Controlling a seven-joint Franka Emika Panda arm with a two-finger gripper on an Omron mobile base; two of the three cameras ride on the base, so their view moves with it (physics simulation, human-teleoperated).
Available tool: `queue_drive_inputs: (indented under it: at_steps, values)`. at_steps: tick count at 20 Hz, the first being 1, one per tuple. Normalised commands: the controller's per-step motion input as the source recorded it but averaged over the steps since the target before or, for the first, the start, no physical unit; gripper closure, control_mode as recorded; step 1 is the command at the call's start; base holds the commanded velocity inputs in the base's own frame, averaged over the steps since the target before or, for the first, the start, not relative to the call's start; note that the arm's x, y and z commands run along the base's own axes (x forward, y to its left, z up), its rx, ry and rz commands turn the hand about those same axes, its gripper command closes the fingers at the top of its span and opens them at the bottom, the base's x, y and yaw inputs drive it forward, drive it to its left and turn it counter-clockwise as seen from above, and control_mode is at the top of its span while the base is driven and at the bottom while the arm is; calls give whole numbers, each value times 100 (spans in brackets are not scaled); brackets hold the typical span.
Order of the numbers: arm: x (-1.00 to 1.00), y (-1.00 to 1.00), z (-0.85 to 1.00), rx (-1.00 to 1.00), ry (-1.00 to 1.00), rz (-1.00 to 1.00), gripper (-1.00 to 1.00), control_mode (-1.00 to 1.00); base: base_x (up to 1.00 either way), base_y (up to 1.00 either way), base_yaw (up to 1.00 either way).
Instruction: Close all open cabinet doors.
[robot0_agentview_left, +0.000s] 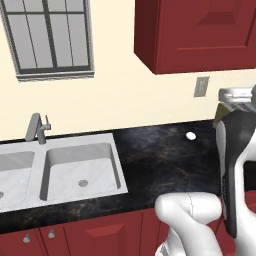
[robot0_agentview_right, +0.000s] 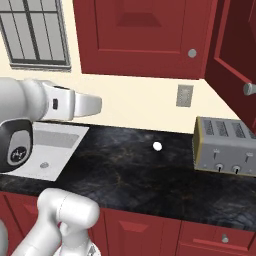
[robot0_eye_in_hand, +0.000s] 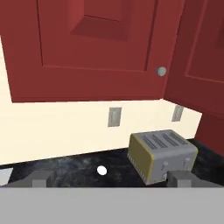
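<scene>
— So, where do the cabinet doors stand?

— Up on the wall above the counter (robot0_agentview_right: 150, 175). One dark red door (robot0_agentview_right: 145, 35) lies flat against its cabinet, its round grey knob (robot0_agentview_right: 192, 53) at the lower right corner. Just to its right, a second door (robot0_agentview_right: 235, 60) swings out into the room, its own knob (robot0_agentview_right: 248, 89) near the lower edge.

— And the gripper?

— In the hand view the gripper (robot0_eye_in_hand: 111, 178) faces the wall under those doors, its two dark fingertips (robot0_eye_in_hand: 41, 178) well apart with nothing between them.

— What lies on the counter?

— A grey toaster (robot0_agentview_right: 225, 147) sits toward the right end of the black stone top, near the back edge, partly under the open door. A small white ball (robot0_agentview_right: 157, 146) rests alone near the middle of the counter, well apart from the toaster. A double sink (robot0_agentview_left: 80, 170) with a faucet (robot0_agentview_left: 37, 127) is set into the left end.

— Anything on the wall?

— A grey outlet plate (robot0_agentview_right: 184, 95) below the shut door, and a window (robot0_agentview_left: 50, 37) above the sink.
</scene>
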Motion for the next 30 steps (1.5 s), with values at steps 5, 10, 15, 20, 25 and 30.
queue_drive_inputs:
  at_steps: [5,10,15,20,25,30]
  values:
    - [-90,31,-31,17,4,1,-100,-100,0,0,0]
    - [-40,43,-18,9,1,0,-100,-100,0,0,0]
    - [-7,33,4,3,7,0,-100,-100,0,0,0]
    - [0,0,5,5,8,12,-100,-100,0,0,0]
    - [0,0,0,1,1,8,-100,-100,0,0,0]
    - [0,0,0,0,1,5,-100,-100,0,0,0]
